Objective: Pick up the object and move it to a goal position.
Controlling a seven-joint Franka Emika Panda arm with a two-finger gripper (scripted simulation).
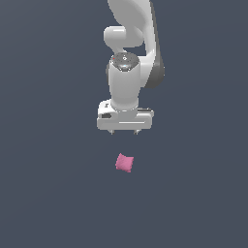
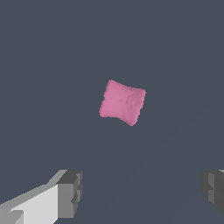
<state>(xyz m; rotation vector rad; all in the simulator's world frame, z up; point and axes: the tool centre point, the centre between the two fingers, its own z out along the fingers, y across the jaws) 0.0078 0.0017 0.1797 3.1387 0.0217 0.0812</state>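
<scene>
Currently the gripper point(image 1: 125, 131) is held above the block point(image 1: 124, 162), jaws apart and empty. If the skewed block is not squared between them, a corner may be nudged and the grasp missed.

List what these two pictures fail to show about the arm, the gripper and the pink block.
- Arm: the exterior view's upper edge cuts it off.
- Gripper: the wrist view's edges cut its fingers.
- Pink block: its underside is hidden in both views.
- Goal position: unmarked in either view.
</scene>
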